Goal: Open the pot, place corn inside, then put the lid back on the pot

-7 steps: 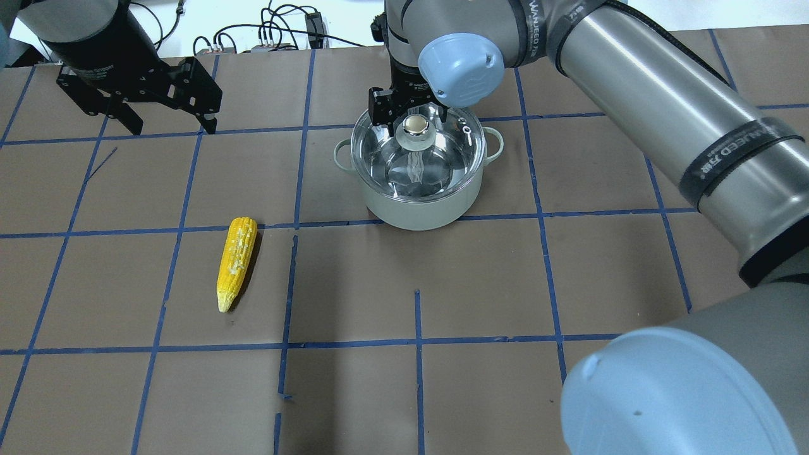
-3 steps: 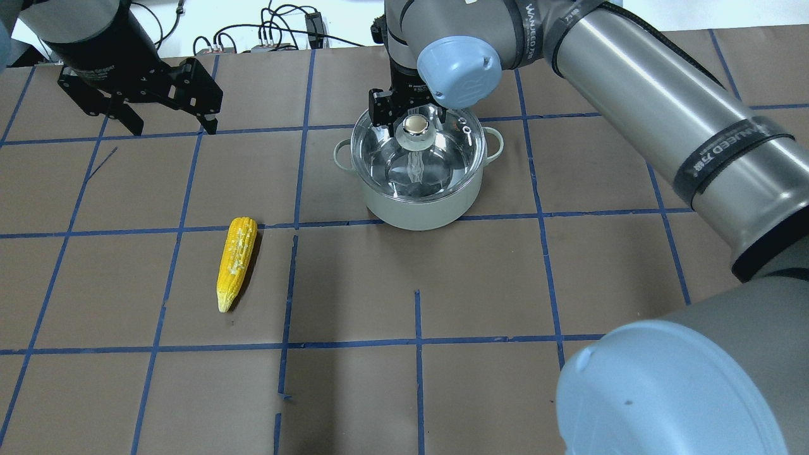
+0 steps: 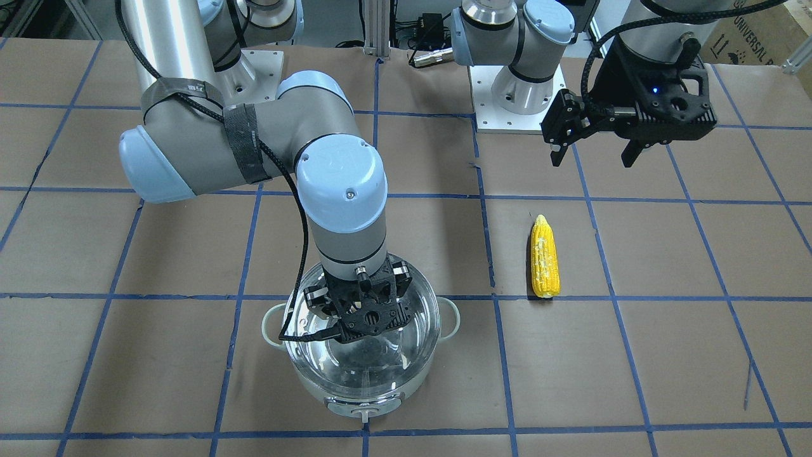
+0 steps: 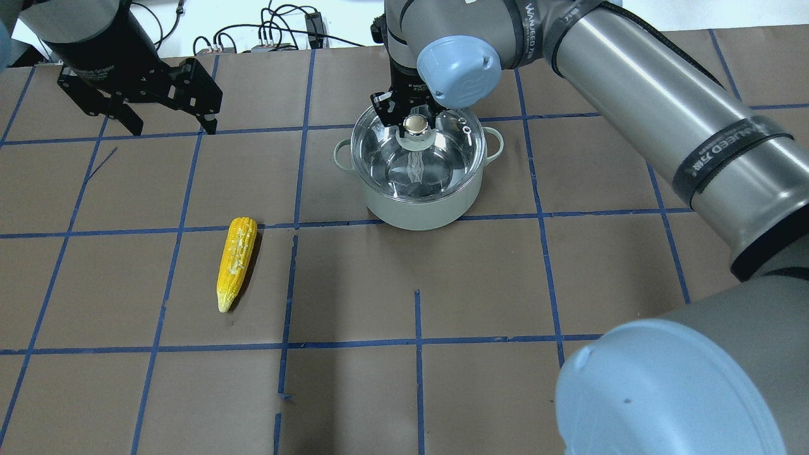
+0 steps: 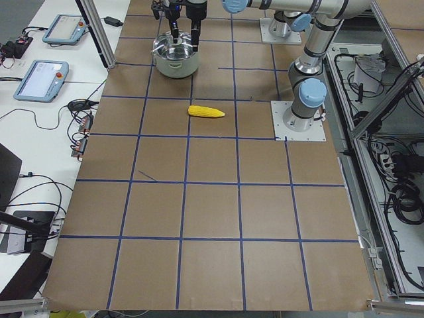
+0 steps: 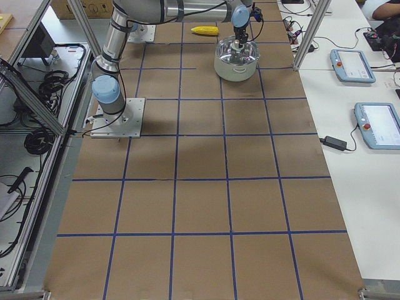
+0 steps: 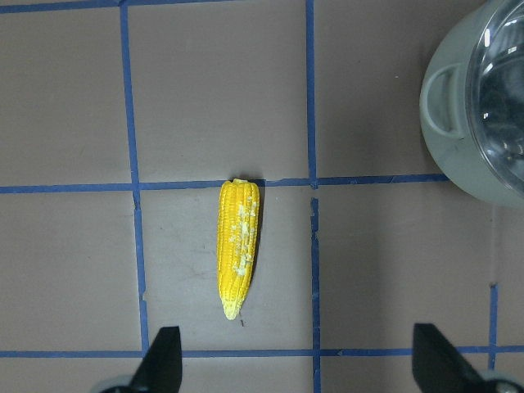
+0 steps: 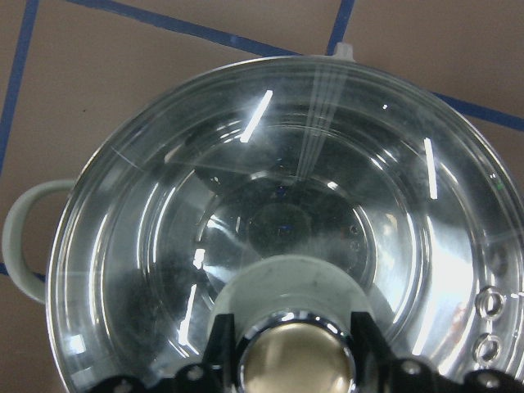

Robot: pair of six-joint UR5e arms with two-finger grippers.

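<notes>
The pot (image 4: pixel 417 212) stands on the brown table at center rear, with the clear glass lid (image 4: pixel 442 167) seated on it. My right gripper (image 4: pixel 414 121) is over the pot's middle, fingers (image 8: pixel 218 348) closing around the lid's knob (image 8: pixel 296 364). The front-facing view shows the gripper body (image 3: pixel 368 317) hiding the knob above the pot (image 3: pixel 317 387). The corn (image 4: pixel 235 262) lies flat to the pot's left; it also shows in the front-facing view (image 3: pixel 544 257) and the left wrist view (image 7: pixel 237 246). My left gripper (image 4: pixel 172 126) hangs open and empty above the table, apart from the corn.
Blue tape lines grid the brown table. Cables (image 4: pixel 272 31) lie along the far edge. The arms' base plates (image 3: pixel 517 101) sit on the robot's side. Teach pendants (image 6: pixel 353 65) rest on a side table beyond the pot.
My right gripper's fingers have closed in on the lid's knob; they stood wider apart before. The lid, pot, corn and left arm have not moved.
</notes>
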